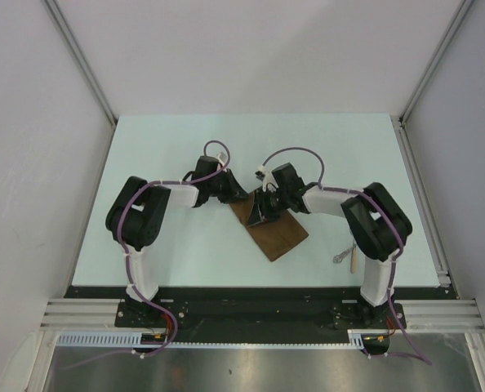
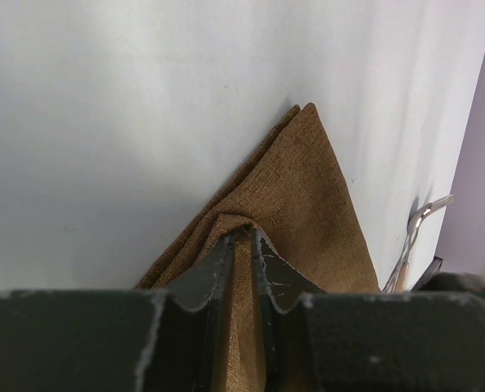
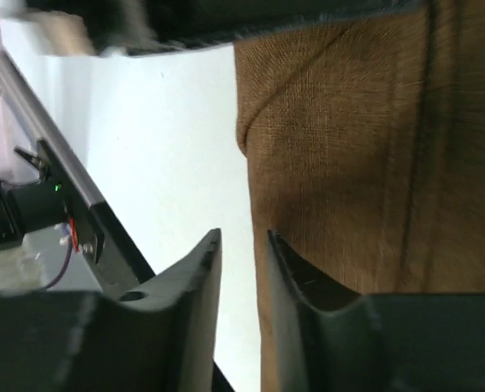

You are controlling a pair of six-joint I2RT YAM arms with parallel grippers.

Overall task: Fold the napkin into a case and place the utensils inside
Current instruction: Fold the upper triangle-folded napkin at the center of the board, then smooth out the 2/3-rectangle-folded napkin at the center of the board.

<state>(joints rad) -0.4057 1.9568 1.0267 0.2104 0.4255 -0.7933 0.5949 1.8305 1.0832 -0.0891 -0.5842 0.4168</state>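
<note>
The dark-brown napkin [image 1: 273, 231] lies folded in a strip mid-table, between the two arms. My left gripper [image 1: 239, 198] is at its far left corner; in the left wrist view the gripper [image 2: 242, 233] is shut on a pinched fold of the napkin [image 2: 304, 175]. My right gripper [image 1: 264, 214] hovers over the napkin's upper part; in the right wrist view the gripper [image 3: 242, 237] has its jaws a little apart, straddling the napkin's edge [image 3: 349, 147], with white table showing between them. The utensils [image 1: 348, 255] lie right of the napkin and also show in the left wrist view [image 2: 412, 237].
The pale table [image 1: 185, 147] is walled by white panels. A metal rail [image 1: 422, 196] runs along the right edge, and a black strip [image 1: 251, 291] along the near edge by the arm bases. The left arm's dark body [image 3: 226, 20] shows at the top of the right wrist view.
</note>
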